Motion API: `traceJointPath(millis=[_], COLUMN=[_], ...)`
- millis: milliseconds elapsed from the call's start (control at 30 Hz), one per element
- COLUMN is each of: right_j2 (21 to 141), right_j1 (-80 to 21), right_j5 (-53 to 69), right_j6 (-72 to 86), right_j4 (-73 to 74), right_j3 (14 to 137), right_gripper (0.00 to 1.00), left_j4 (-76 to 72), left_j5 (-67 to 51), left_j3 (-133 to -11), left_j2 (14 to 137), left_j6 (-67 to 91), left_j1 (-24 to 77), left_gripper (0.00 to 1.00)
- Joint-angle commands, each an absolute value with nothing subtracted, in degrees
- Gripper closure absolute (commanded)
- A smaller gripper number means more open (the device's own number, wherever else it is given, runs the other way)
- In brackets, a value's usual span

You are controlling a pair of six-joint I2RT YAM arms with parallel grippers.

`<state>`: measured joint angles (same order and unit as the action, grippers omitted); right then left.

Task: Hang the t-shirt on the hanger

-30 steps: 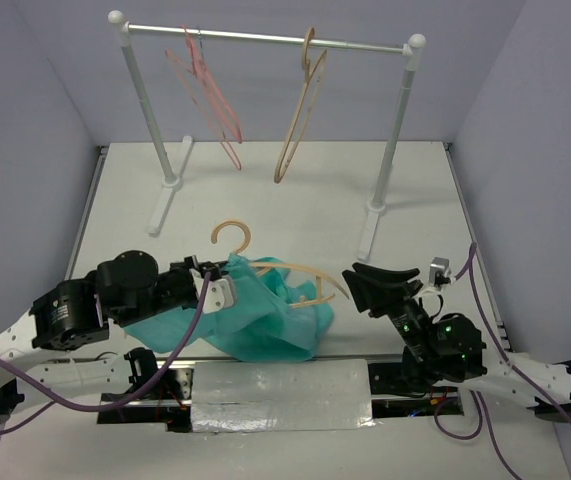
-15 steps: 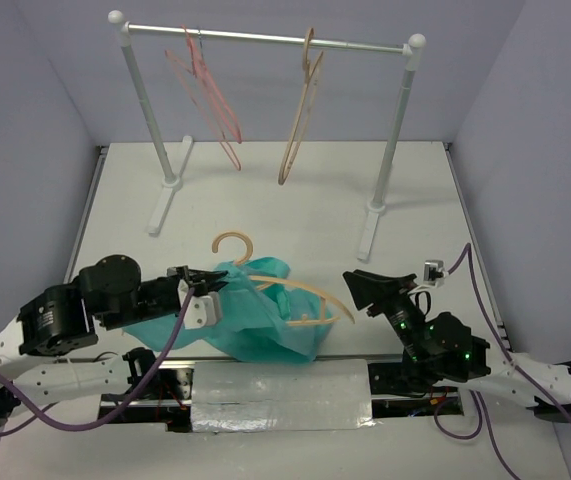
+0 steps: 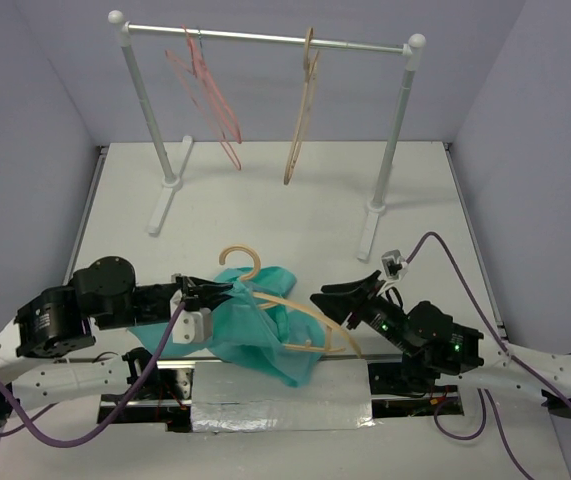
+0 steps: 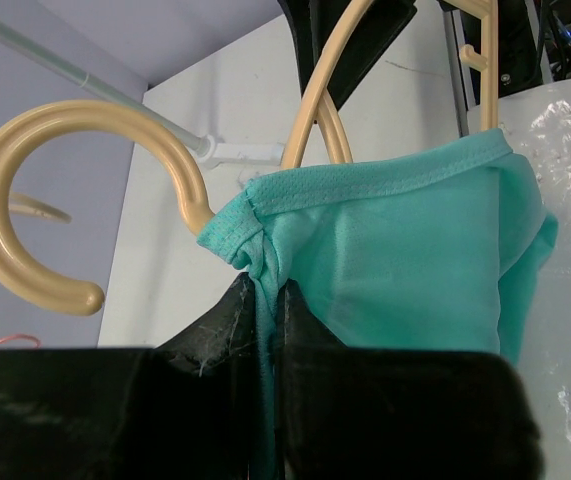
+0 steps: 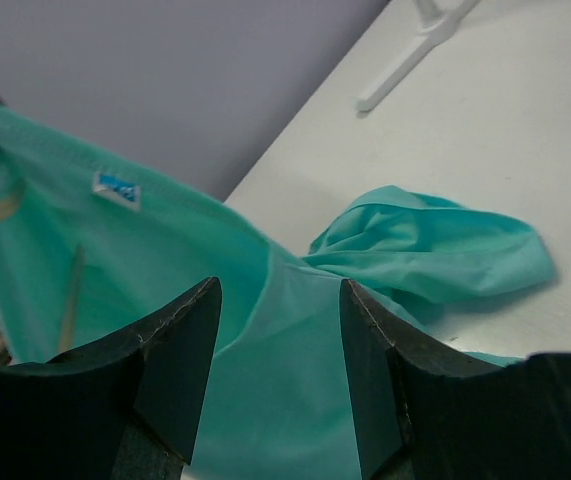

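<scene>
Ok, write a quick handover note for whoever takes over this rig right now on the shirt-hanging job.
Left gripper: jaws shut on the t-shirt at its collar hem, right beside the neck of the hanger.
Right gripper: jaws open, holding nothing, facing the shirt's body.
Position: the hanger is between the two arms, with the shirt bunched over the end nearer the left gripper.
Done: the collar is started onto the hanger.
Left: the hanger arm towards the right gripper is bare; draw the shirt over it and straighten.

The t-shirt [image 4: 405,260] is soft, matt cloth with a fine knit. The hanger [image 4: 75,113] looks like smooth, slightly shiny plastic. The rail [image 3: 265,38] is shiny metal. The silver sheet [image 3: 280,395] is glossy and crinkly.
</scene>
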<state>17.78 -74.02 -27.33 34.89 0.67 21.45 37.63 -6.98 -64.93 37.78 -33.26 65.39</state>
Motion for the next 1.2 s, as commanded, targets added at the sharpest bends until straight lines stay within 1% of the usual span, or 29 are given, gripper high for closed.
traceJointPath(millis=[0,100,300,567,800,933,1100,1167], right_j2=[17.8,19.3,24.2,29.8,35.9,37.1,39.5,41.0], right_j1=[-73.7,-73.7,-73.7,-73.7,-73.7,-73.7,-73.7,-73.7], right_j5=[-17.9,-14.9,-12.7,-13.4,-15.4,-17.2,-17.8,-17.8], right_j6=[35.9,37.1,38.2,39.4,40.5,41.4,41.6,41.4], right_j4=[-5.8,-7.5,-9.7,-14.8,-18.4,-19.6,-21.2,-22.5], right_j3=[20.0,19.6,18.9,16.6,17.4,16.8,17.1,17.5], right_gripper=[0.42,0.42,0.43,0.47,0.49,0.59,0.6,0.73], left_j4=[32.7,31.8,30.8,30.3,29.8,29.7,29.3,29.4], left_j5=[-9.3,-9.6,-9.8,-10.2,-10.2,-10.0,-9.8,-9.7], left_j3=[-65.3,-64.9,-64.3,-63.9,-63.2,-63.0,-62.8,-62.7], left_j2=[38.5,38.8,39.2,39.8,39.3,38.9,38.1,37.9], left_j6=[-34.5,-34.6,-34.6,-34.9,-34.9,-34.9,-35.0,-34.9], left_j1=[65.2,65.3,65.4,65.3,65.3,65.3,65.3,65.3], left_gripper=[1.0,1.0,1.0,1.0,1.0,1.0,1.0,1.0])
